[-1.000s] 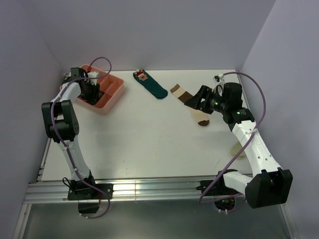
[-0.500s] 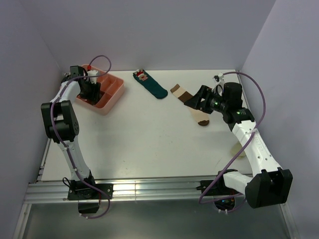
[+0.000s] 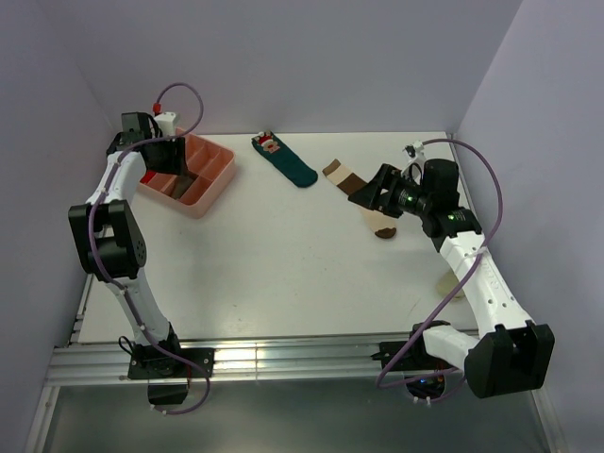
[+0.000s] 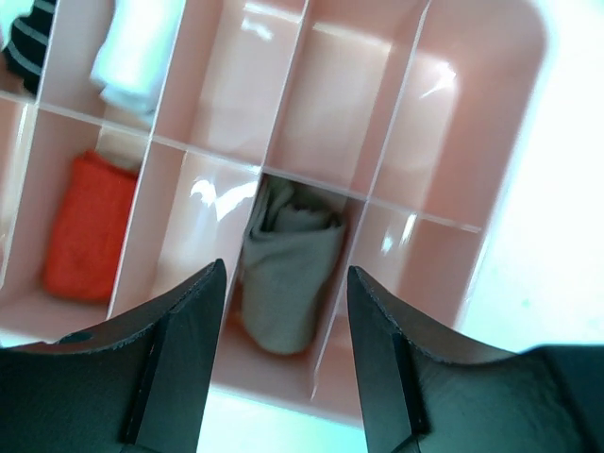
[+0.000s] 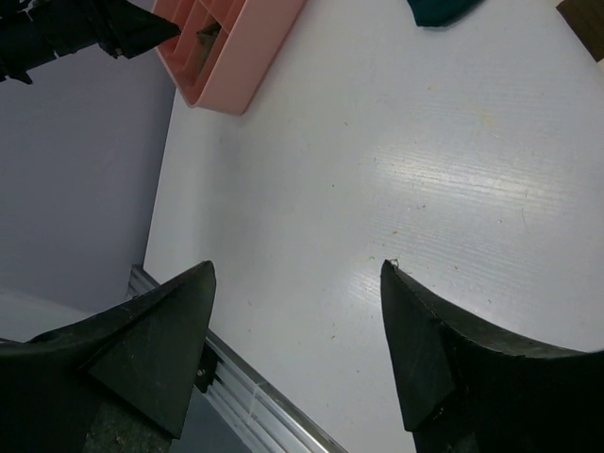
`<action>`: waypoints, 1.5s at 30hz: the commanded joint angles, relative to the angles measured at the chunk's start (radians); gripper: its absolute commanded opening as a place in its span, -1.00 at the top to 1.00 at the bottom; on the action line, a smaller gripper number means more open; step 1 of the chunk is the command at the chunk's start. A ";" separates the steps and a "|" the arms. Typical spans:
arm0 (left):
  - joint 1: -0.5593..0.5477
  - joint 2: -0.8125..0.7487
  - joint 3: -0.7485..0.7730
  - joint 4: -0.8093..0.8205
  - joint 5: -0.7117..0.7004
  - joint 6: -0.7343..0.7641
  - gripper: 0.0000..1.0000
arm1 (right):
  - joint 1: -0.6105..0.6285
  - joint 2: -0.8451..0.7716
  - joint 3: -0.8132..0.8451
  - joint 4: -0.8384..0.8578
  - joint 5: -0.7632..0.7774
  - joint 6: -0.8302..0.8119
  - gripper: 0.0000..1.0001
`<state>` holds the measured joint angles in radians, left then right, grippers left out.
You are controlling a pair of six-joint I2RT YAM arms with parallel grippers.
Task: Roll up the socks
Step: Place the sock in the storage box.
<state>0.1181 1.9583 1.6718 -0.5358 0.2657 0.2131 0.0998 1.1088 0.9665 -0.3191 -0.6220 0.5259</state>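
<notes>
Tan-brown fabric bundled into a soft, folded roll, the tan sock [image 4: 288, 269] sits inside a single compartment of the pink tray [image 4: 472, 170]. My left gripper [image 4: 285, 283] hangs straight above that compartment, fingers spread and holding nothing. The banded sock [image 3: 344, 177], cream with dark brown and tan stripes, lies flat and unrolled on the table [image 3: 283, 264] well to the right of the tray, its middle hidden in the overhead view beneath my right gripper [image 5: 297, 266], whose fingers also stand wide apart and empty.
</notes>
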 commanded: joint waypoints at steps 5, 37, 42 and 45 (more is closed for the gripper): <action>-0.006 0.020 -0.009 0.079 0.124 -0.060 -0.17 | -0.009 -0.043 -0.017 0.037 0.005 -0.003 -0.54; -0.005 -0.018 0.006 0.066 0.123 -0.107 -0.24 | -0.014 -0.082 0.017 -0.043 0.082 -0.040 -0.55; -0.006 -0.204 0.019 0.060 0.023 -0.181 -0.25 | -0.014 -0.096 0.055 -0.060 0.131 -0.044 -0.56; -0.006 -0.335 0.008 0.060 -0.015 -0.248 -0.30 | -0.014 -0.112 0.074 -0.064 0.166 -0.047 -0.56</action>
<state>0.1162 1.7939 1.6497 -0.4862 0.3115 0.0578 0.0929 1.0412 0.9768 -0.3862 -0.5079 0.5003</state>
